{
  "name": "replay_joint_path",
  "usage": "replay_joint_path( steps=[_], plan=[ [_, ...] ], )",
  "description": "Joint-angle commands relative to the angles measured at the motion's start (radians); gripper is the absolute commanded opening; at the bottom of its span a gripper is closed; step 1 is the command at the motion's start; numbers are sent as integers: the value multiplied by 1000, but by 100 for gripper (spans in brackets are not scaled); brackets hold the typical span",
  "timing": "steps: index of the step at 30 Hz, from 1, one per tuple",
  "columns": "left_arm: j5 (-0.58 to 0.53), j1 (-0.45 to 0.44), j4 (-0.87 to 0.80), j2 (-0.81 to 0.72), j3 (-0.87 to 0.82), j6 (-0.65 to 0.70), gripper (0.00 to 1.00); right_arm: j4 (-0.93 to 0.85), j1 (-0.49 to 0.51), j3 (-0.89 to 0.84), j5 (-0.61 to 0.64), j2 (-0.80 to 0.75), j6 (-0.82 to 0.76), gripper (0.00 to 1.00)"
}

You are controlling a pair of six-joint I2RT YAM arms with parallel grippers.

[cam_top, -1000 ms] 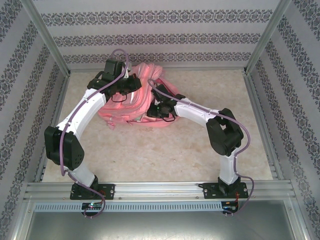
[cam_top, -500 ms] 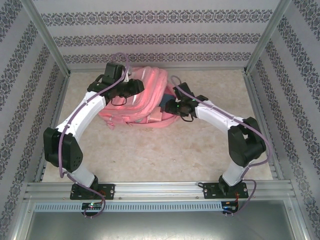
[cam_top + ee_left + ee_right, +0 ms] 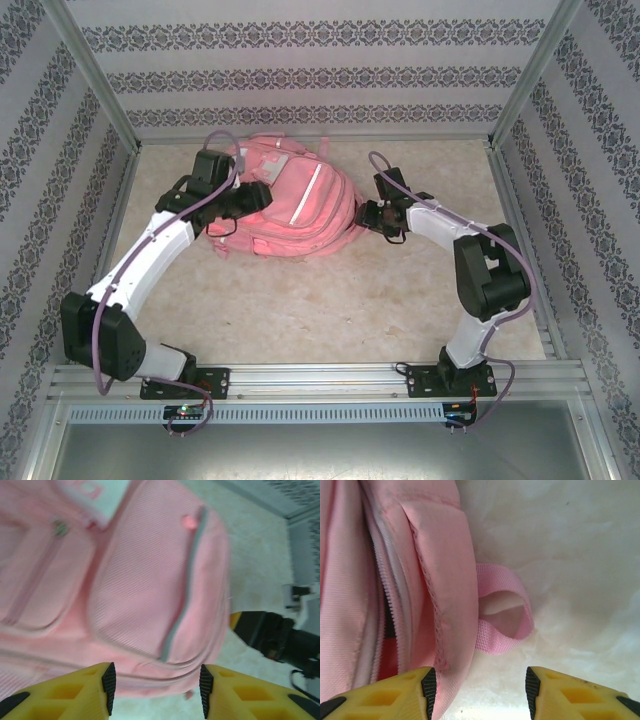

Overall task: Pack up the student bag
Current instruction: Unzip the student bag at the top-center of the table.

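Toward the far half of the pale marbled desk, from the top camera: large pink fabric backpack lying flat, front pockets and white trim stripe facing up. Left gripper over the backpack's left edge, right gripper just beside the backpack's right edge. Spacing of the jaws too small to judge from up here.

From the left wrist: left gripper hovering above the backpack, yellow jaws spread wide with nothing between them. Beyond them, a ribbed pink front pocket edged by the trim stripe, grey in this light. Bare desk past the backpack's far side.

From the right wrist: right gripper low at the backpack's side seam, yellow jaws spread wide and gripping nothing. One jaw at the fabric edge, the other over bare desk. Along the backpack's side, a toothed zipper showing a dark gap. Beside the seam, a pink webbing loop sticking out onto the desk.
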Motion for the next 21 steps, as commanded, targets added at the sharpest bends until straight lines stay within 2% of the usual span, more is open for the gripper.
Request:
replay_joint_path(
  steps=[1,4,9,21],
  plan=[
    [-91,51,-30,-66,-129,-51,49,37,15,34,-55,19,4,53],
    [-92,88,13,-106,-250,-109,49,41,41,30,-51,8,10,52],
    [-34,137,132,-106,-391,-208,48,54,111,-7,-5,-50,9,53],
    [7,194,392,5,-496,-327,48,91,246,-137,110,-210,-4,53]
  ],
)
